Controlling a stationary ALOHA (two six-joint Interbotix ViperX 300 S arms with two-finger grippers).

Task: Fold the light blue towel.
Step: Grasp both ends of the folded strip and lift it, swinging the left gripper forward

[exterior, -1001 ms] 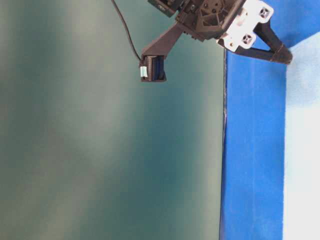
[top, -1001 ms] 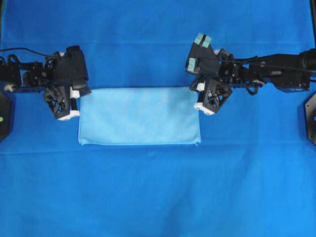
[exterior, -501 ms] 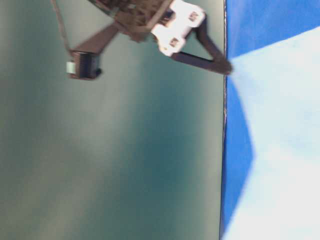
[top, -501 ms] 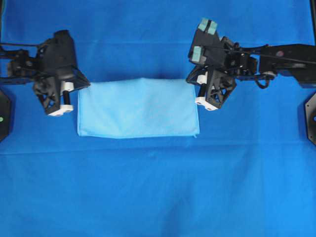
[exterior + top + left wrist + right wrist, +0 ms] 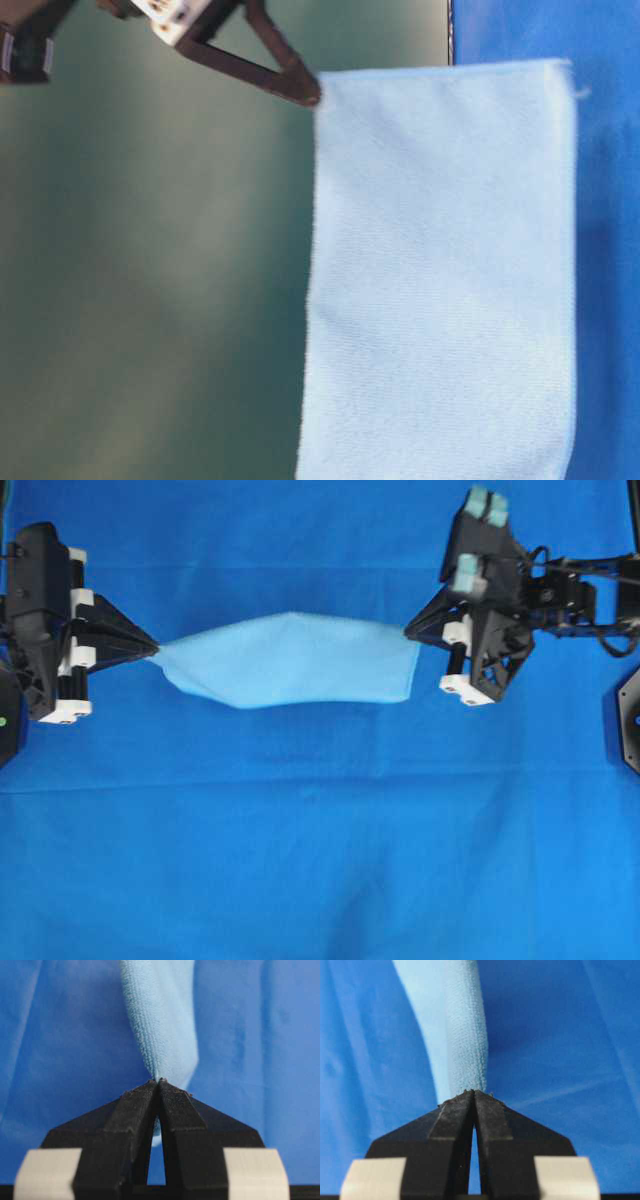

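- Royal-blue table covering [image 5: 320,860] fills the overhead view from the bottom edge up, creased faintly across the middle and bare in the lower half of the frame.
- Above that crease, in the middle of the frame, the light blue towel [image 5: 295,660] stretches from left to right between the two arms; its lower edge sags in a shallow curve.
- At the left edge of the overhead view, the left gripper [image 5: 152,647] has its black jaws pressed together on the towel's left corner; the left wrist view shows the tips meeting with cloth [image 5: 160,1025] pinched between them.
- At the upper right, the right gripper [image 5: 412,633] is likewise clamped on the towel's right corner; in the right wrist view the tips meet on a bunched fold of cloth [image 5: 465,1035].
- Farther off, in the sideways table-level view, the towel [image 5: 440,280] hangs as a flat panel, one black fingertip [image 5: 305,93] at its corner in the upper left, against a dull green background [image 5: 150,300].
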